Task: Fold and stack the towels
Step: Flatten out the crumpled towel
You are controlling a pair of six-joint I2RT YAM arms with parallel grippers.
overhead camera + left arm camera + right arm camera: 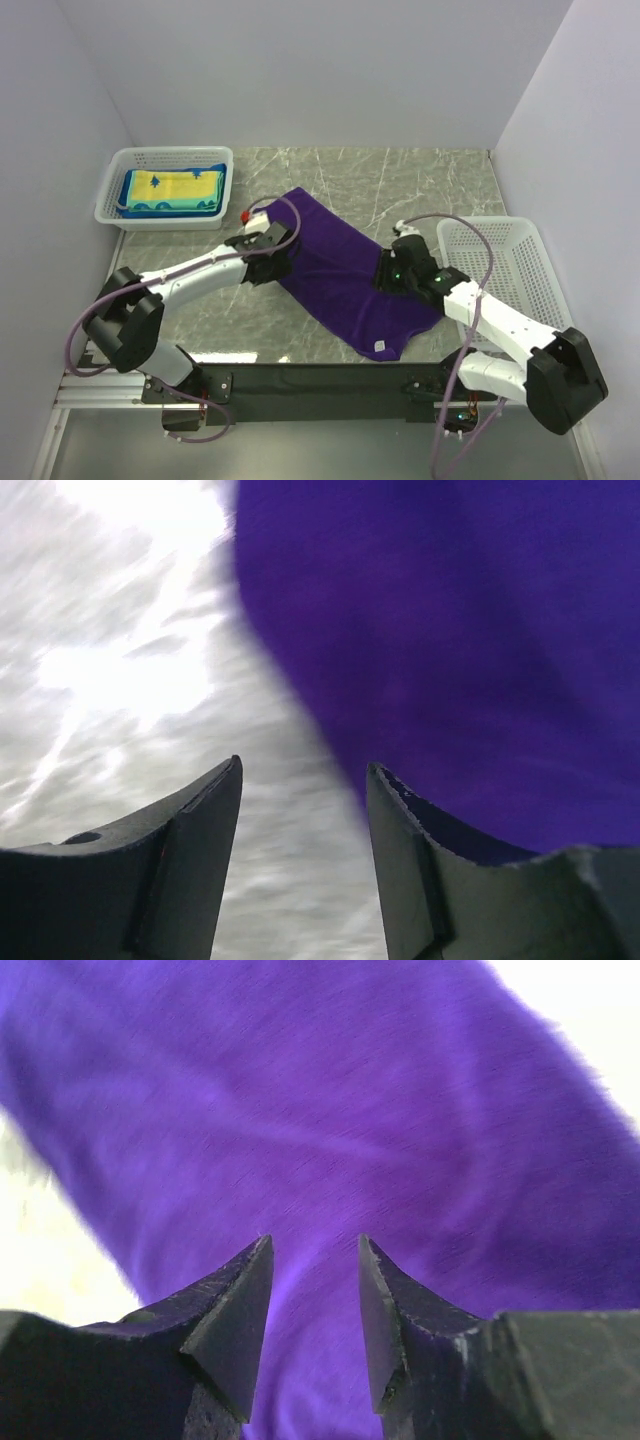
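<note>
A purple towel lies spread out diagonally across the middle of the marble table, with a small white tag at its near corner. My left gripper is low at the towel's left edge. In the left wrist view it is open, with bare marble between the fingers and the purple towel reaching under the right finger. My right gripper is at the towel's right edge. Seen from the right wrist, it is open just above the purple towel, holding nothing.
A white mesh basket at the back left holds a folded yellow towel with a blue border on top of other folded cloth. Another white mesh basket stands at the right, beside the right arm.
</note>
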